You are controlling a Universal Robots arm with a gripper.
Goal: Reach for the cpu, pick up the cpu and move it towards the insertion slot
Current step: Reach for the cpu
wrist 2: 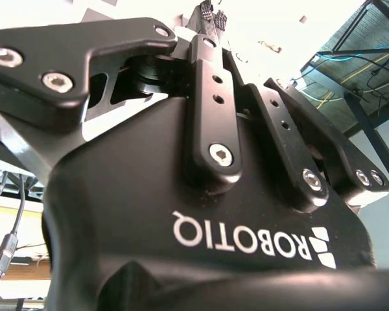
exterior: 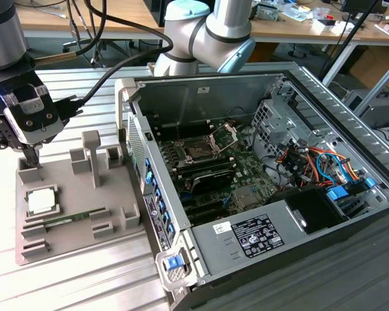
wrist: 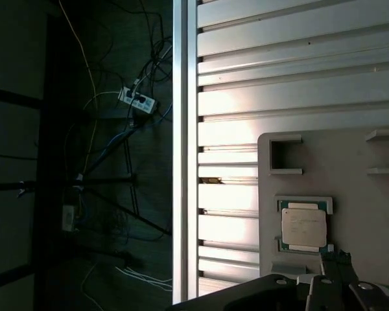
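The cpu (exterior: 42, 201) is a pale silvery square chip lying flat in a recess of the grey fixture plate (exterior: 78, 243), on the exterior view's left. My gripper (exterior: 31, 161) hangs just behind the chip, over a small raised block, shut and holding nothing. The first wrist view has the cpu (wrist: 303, 227) on the plate, with my gripper (wrist: 332, 256) close beside it and not touching. Inside the open computer case, the insertion slot (exterior: 198, 152) is a dark square socket in a silver frame with its bracket raised.
A thin green memory stick (exterior: 74, 219) lies on the fixture beside the cpu. Grey posts (exterior: 91, 155) stand on the plate between my gripper and the computer case wall (exterior: 133, 136). Under everything is a ribbed aluminium table (exterior: 84, 285), whose edge (wrist: 185, 155) drops to a floor with cables.
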